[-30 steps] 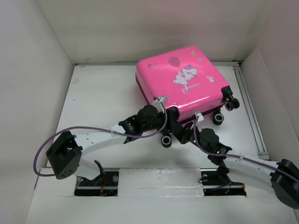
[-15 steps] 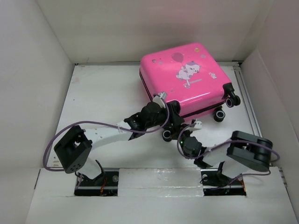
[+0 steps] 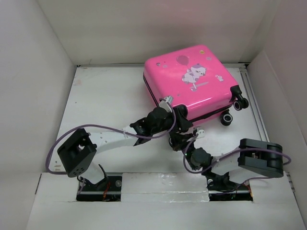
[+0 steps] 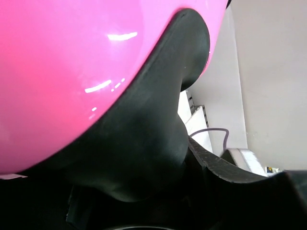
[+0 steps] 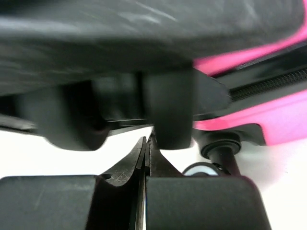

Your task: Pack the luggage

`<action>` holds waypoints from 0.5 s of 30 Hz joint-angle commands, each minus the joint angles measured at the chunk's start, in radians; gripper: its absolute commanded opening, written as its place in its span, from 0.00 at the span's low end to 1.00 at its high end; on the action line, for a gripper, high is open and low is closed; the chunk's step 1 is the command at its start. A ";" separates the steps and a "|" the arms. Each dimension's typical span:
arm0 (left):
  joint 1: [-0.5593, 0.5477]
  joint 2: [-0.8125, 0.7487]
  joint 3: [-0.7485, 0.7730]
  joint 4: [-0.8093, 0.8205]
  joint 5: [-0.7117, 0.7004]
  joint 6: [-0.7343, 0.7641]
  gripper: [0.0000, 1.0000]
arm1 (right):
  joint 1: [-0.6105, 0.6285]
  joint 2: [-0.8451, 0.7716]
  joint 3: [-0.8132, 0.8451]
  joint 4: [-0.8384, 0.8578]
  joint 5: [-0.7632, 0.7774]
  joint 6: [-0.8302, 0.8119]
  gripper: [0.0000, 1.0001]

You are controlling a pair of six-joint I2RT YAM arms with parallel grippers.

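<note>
The luggage [image 3: 192, 79] is a hot-pink hard-shell suitcase with a cartoon animal and balloon print. It lies flat and closed at the back right of the table. My left gripper [image 3: 178, 125] is at its near corner. In the left wrist view the pink shell [image 4: 62, 72] and a black wheel housing [image 4: 144, 143] fill the jaws, against one finger [image 4: 225, 165]. My right gripper [image 3: 182, 143] is shut and empty. Its tips [image 5: 147, 143] sit just below a black wheel [image 5: 168, 115] of the luggage [image 5: 283, 120].
Two more suitcase wheels [image 3: 240, 102] stick out at its right side. White walls close in the table [image 3: 105, 100] on the left, back and right. A rail [image 3: 256, 115] runs along the right edge. The right arm's elbow [image 3: 259, 158] is folded near its base.
The suitcase has shifted slightly right and away with the left gripper at its corner. The right arm has turned a little and its gripper now points about level just below the corner wheel.
</note>
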 commanded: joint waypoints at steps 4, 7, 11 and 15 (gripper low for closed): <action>0.009 -0.047 0.136 0.362 0.119 -0.033 0.00 | 0.102 -0.099 0.118 -0.045 -0.398 -0.058 0.00; 0.009 0.014 0.127 0.439 0.193 -0.117 0.00 | 0.102 -0.023 0.193 0.016 -0.367 -0.101 0.00; 0.000 0.050 0.127 0.458 0.216 -0.146 0.17 | 0.102 0.117 0.278 0.059 -0.332 -0.132 0.08; 0.019 -0.035 0.115 0.351 0.159 -0.050 0.54 | 0.114 0.010 0.238 -0.118 -0.332 -0.094 0.34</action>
